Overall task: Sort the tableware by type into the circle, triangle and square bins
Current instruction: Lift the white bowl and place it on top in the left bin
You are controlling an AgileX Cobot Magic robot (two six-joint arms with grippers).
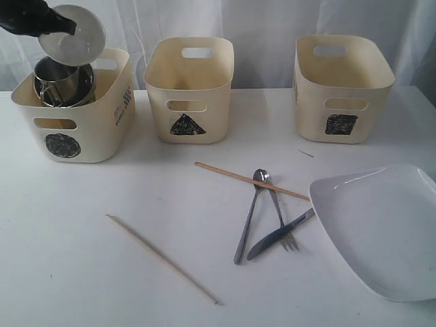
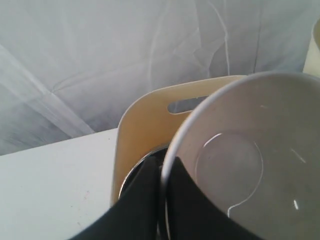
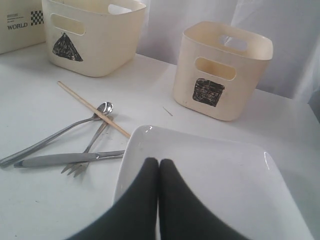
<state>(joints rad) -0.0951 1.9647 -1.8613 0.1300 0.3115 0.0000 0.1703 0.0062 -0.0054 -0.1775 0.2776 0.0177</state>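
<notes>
1. three bins stand in a row on the surface [image 1: 61, 272]: circle bin [image 1: 95, 129], triangle bin [image 1: 187, 75], square bin [image 1: 340, 82].
2. left claw [image 2: 162, 170] grips the white bowl [image 1: 75, 37] by its rim, tilted over the circle bin, which holds steel vessels [image 1: 63, 80].
3. right claw [image 3: 159, 167] closed, empty, above the plate [image 1: 381, 231].
4. spoon [image 1: 246, 228], fork [image 1: 278, 211] and knife [image 1: 279, 236] lie crossed beside the plate; one chopstick [image 1: 225, 172] crosses the spoon, the other chopstick [image 1: 161, 259] lies apart.
</notes>
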